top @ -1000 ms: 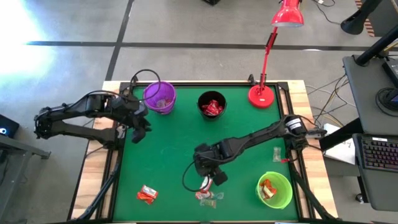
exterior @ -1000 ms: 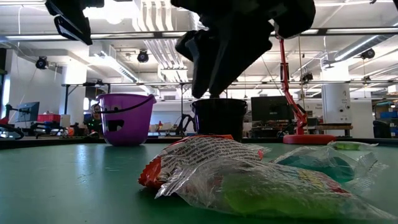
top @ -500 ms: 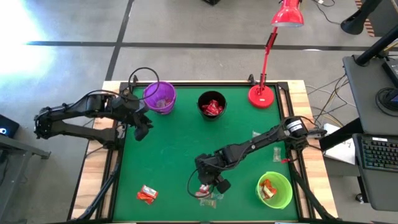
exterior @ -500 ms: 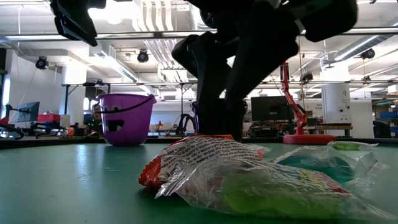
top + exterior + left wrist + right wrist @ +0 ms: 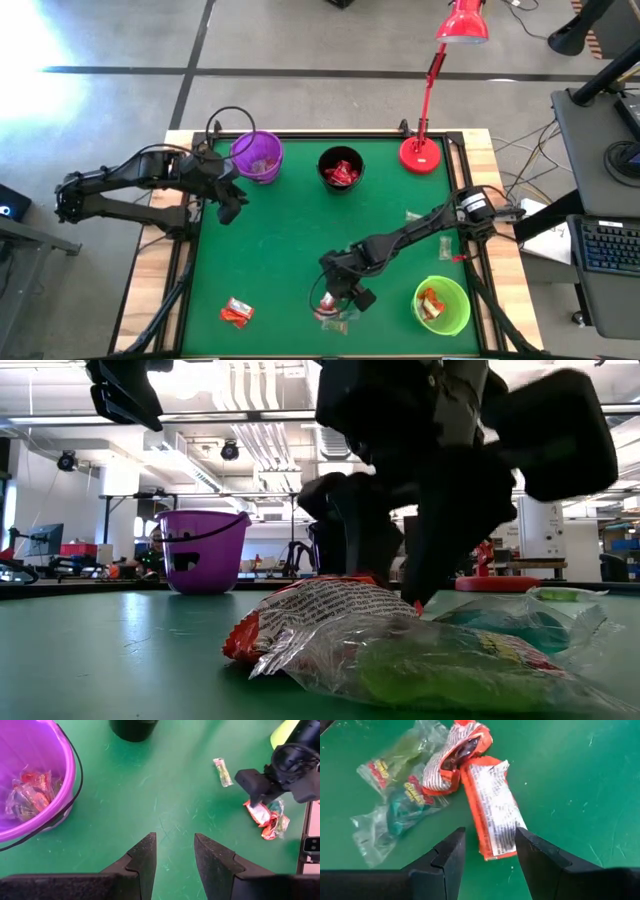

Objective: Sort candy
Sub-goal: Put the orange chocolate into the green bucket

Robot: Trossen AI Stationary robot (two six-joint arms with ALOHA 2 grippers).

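Though its arm hides part of the candy (image 5: 492, 815), the right claw (image 5: 487, 851) apparently straddles it, fingers apart.

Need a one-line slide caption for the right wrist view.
Open right gripper straddles an orange-red candy wrapper beside clear-wrapped sweets.

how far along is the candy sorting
Partly done: the purple cup, black cup and green cup each hold candy. In hand: the right hand, open, straddles an orange-red wrapper in the pile near the green cup. Left: that pile, two red pieces and two pale pieces. The left hand waits by the purple cup.
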